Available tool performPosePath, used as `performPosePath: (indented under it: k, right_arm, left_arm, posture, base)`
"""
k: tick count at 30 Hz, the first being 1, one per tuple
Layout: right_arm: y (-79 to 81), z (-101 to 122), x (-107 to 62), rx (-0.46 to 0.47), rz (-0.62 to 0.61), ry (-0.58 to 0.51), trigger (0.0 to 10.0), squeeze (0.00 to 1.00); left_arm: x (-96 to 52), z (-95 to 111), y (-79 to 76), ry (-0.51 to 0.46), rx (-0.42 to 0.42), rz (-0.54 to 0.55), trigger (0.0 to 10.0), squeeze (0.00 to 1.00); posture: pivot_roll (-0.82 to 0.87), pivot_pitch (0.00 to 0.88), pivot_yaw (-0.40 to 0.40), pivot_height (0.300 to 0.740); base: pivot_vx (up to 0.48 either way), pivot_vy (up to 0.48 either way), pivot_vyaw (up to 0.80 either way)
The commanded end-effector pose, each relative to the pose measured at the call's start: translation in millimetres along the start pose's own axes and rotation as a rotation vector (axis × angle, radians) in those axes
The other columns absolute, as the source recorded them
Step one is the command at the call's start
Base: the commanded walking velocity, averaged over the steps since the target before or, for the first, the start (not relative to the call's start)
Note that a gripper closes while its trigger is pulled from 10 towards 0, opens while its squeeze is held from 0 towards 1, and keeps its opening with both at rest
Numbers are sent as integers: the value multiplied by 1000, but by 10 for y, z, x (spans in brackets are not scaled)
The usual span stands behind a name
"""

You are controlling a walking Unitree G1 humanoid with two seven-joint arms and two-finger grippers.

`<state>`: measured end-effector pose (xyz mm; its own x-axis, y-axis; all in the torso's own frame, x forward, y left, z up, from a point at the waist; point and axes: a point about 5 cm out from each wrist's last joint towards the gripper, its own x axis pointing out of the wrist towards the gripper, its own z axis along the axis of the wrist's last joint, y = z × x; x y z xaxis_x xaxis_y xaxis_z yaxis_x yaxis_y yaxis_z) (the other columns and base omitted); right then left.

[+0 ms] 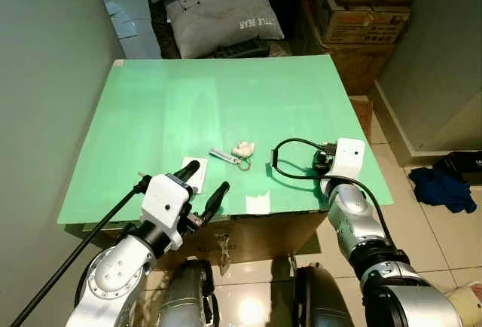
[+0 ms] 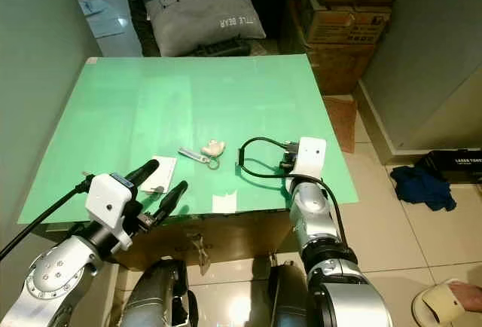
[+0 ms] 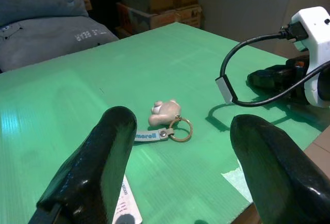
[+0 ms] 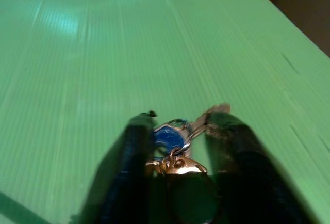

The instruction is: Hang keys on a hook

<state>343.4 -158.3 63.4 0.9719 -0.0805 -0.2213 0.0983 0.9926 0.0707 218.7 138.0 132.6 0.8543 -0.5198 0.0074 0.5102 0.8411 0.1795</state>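
From the head, our right end effector (image 1: 322,163) rests low on the green counter (image 1: 188,101), positioned for a pickup. Our left end effector (image 3: 180,177) hovers released, facing a keyring charm (image 3: 166,111). The right wrist shows fingers bracketing the keys (image 4: 172,140), seemingly clenched.

Green table (image 1: 188,108), tiled floor (image 1: 422,221)

- Table (image 1: 188,108) in front of robot; wall on its left, pillows (image 1: 215,3) behind far edge, boxes (image 1: 361,18) behind-right.
- Keyring w/ charm (image 1: 239,151) on table, near-centre.
- Card (image 1: 194,174) on table, left of keyring, nr front edge.
- Left gripper (image 1: 202,187) over front edge, by card.
- Right gripper (image 4: 180,131) low on table, right of keyring, w/ keys (image 4: 172,140) between fingers.
- Cloth (image 1: 444,189) on floor, far right.
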Motion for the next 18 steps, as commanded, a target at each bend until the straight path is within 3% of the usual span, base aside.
performPosePath:
  k: [1,18]
  right_arm:
    - [-40,-156,-32,15,-20,84,0,0]
    - [-37,-101,-31,10,-2,32,0,0]
  left_arm:
    - [-1,16,-19,-1,1,-3,10000,0]
    - [8,4,-9,2,3,7,10000,0]
  posture:
    - [156,198,26,646]
    - [149,199,20,646]
  base:
    - [0,0,0]
    - [0,0,0]
